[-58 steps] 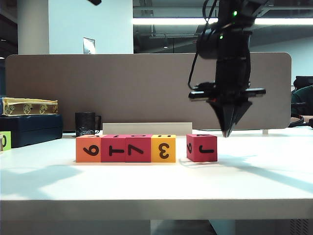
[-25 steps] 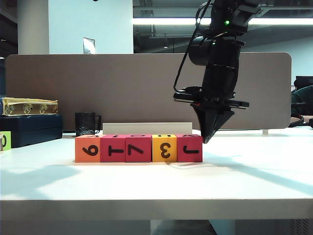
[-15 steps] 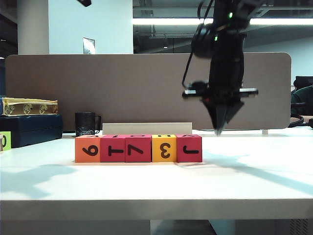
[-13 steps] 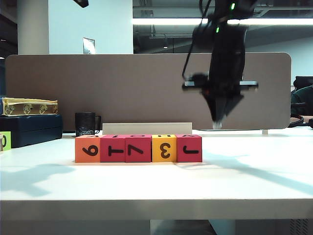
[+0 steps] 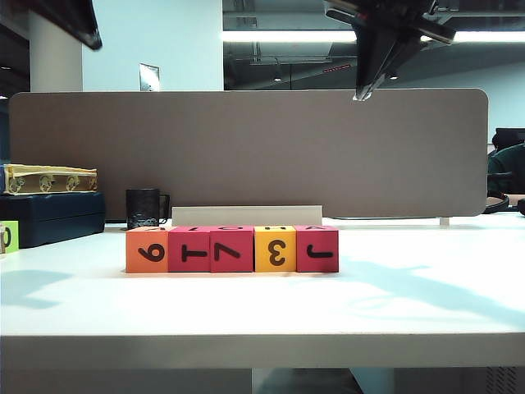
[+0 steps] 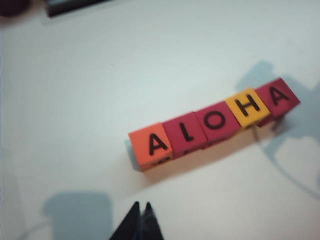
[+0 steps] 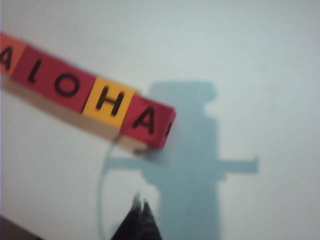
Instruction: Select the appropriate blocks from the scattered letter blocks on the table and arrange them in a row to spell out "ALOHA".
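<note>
On the white surface point(image 5: 426, 304) the blocks point(image 6: 215, 122) spelled ALOHA; we judged both pincers, left pincer point(image 6: 141, 214) and right pincer point(image 7: 142, 211), pressed together and empty, should withdraw clear without brushing the row.

An open-plan office is indicated: a large plain white tabletop point(image 5: 426, 304) is backed by a grey-brown rounded divider panel point(image 5: 246, 152), long ceiling strip lights point(image 5: 287, 36) are seen behind, and a black mug point(image 5: 144, 208) is set near stacked boxes point(image 5: 49, 205).
</note>
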{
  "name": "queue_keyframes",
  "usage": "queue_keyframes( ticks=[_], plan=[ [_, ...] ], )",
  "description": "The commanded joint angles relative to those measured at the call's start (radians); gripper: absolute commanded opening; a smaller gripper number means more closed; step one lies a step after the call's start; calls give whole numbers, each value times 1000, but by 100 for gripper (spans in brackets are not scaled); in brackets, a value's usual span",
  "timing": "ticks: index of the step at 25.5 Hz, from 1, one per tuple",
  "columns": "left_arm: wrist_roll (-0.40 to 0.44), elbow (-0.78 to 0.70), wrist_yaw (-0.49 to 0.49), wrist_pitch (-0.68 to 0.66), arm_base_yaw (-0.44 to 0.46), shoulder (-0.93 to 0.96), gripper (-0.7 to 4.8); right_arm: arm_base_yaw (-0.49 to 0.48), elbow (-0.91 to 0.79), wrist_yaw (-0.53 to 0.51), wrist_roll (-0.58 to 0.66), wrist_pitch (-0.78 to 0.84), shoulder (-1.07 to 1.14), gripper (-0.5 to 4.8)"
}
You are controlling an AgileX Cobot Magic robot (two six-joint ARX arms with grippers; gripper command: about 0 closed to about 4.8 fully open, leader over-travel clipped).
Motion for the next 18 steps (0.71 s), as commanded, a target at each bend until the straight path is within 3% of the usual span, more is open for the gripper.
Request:
queue_keyframes(
  ticks=[1,8,13,15,18],
  plan=[
    [-17,-60,8,57,6,-30,-6,20,-85,-11,1,20,-68,-1],
    [-66,-235,28,159,6,-148,-6,98,-386,-35,69,212,-249,-1],
    [-100,-402,22,219,6,-330,-6,225,-555,-31,137,348,-344,-1],
    [-117,-499,22,218,6,-489,-6,314,-615,13,145,406,-371,-1],
    [-125,-560,12,221,6,-601,-6,351,-628,111,142,424,-374,-1]
  ],
)
